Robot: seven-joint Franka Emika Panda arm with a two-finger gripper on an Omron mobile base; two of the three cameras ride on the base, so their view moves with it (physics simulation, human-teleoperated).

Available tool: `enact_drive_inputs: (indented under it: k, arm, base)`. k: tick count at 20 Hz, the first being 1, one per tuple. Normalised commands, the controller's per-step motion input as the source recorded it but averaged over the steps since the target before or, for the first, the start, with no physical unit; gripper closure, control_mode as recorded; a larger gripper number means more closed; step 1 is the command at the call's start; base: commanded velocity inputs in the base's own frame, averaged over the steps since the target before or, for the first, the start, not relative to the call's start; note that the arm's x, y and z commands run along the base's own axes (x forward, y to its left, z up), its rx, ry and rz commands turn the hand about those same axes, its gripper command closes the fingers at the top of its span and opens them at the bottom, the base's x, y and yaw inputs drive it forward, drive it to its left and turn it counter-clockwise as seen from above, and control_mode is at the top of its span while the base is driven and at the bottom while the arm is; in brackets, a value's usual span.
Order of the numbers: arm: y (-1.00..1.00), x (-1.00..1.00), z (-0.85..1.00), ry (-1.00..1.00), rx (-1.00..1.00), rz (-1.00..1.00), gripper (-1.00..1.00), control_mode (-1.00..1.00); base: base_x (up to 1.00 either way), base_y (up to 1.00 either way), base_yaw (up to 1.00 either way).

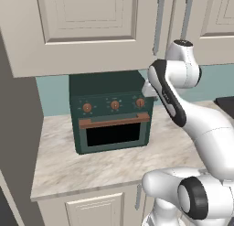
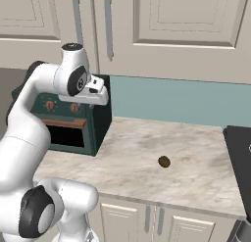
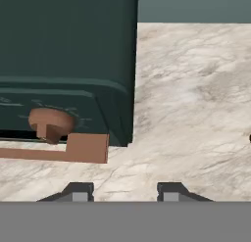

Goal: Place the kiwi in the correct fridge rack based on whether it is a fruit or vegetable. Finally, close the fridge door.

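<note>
Hovering with my fingers [image 3: 125,191] parted and empty, lower centre; kiwi [image 2: 164,161] lies at the frame's right edge on the surface [image 2: 206,157] right of the toaster oven [image 1: 112,113].

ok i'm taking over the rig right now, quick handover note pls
Gripper: jaws open and empty, high above the counter, beside the right front corner of the toaster oven.

Kiwi: lying loose on the marble counter, well to the right of the oven, between it and the dark appliance at the counter's right end. The gripper is not over it.

Done: nothing visible so far; the kiwi is not picked up.

Left: move the arm right and down onto the kiwi, grasp it, drive to the fridge, place it on the fruit rack, then close the fridge door.
</note>
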Motion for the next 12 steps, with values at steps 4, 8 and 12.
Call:
enact_drive_inputs:
  k: [4,8,12]
  arm:
    - [-0.22,-0.01,-0.16,-0.04,0.01,0.03,-1.0,-1.0]
    - [-0.98,0.0,-0.73,-0.03,0.19,0.02,-1.0,-1.0]
    - [-0.8,0.01,-0.99,0.01,0.02,0.0,-1.0,-1.0]
  base:
    - [0.0,0.0,0.0]
    - [0.0,0.0,0.0]
    - [0.0,0.0,0.0]
